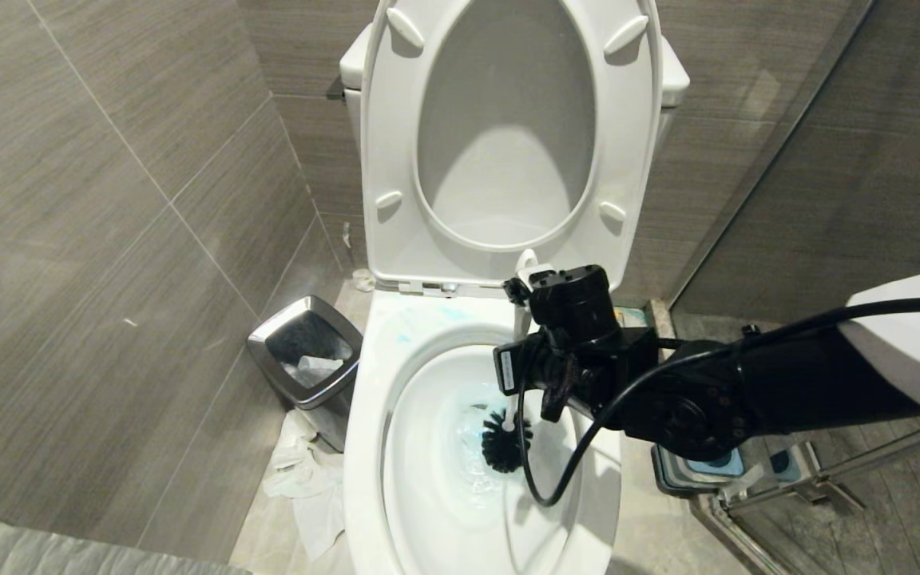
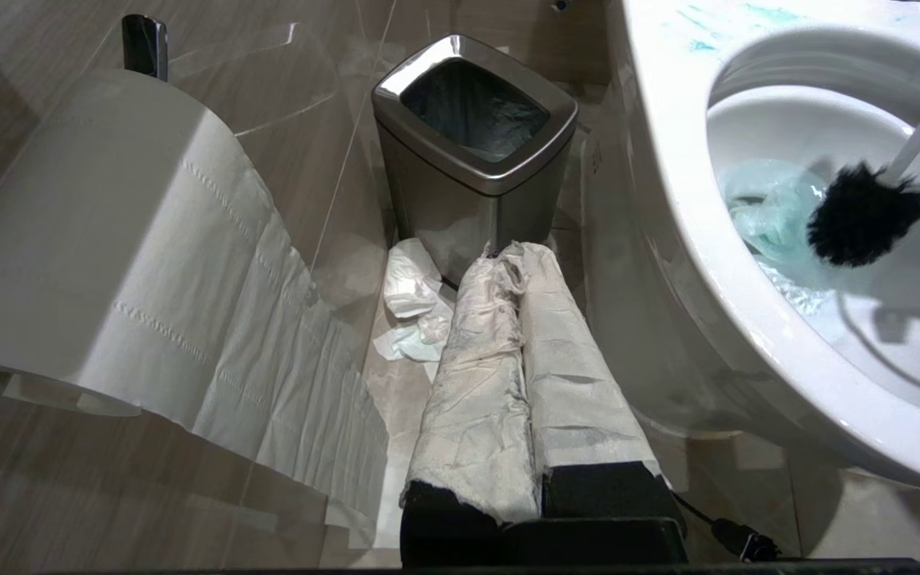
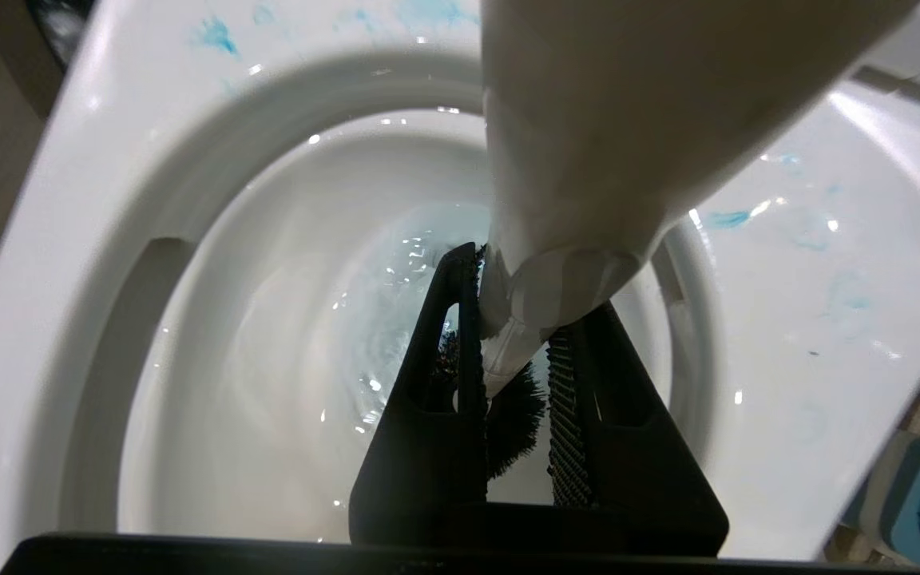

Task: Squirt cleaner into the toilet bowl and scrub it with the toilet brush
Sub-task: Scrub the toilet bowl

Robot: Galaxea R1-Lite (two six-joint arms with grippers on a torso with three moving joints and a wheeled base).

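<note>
Right now the right gripper [image 1: 525, 375] is clamping the toilet brush [image 1: 508, 441] by its white handle, jaws nearly closed around it, black bristle head sitting down in the toilet bowl [image 1: 364, 447] at the tinted water. Cleaner [image 1: 420, 323] is showing as turquoise smears on the back rim and a blue patch in the water.

Risks, as a judgement: handle is smooth and slim, so it could be twisting or slipping in the jaws under scrubbing load; wet bristles could be flicking blue water over the rim; the dangling black cable [image 1: 544, 487] is hanging above the bowl and could be getting wet or snagging.

Left gripper [image 2: 520, 263] is parked low beside the bowl, paper-wrapped fingers pressed together, holding nothing.

Room: grey tiled walls, steel bin [image 1: 307, 359], crumpled tissue on floor [image 1: 304, 487], toilet roll [image 2: 93, 239], blue holder [image 1: 715, 467] just right of the bowl.
</note>
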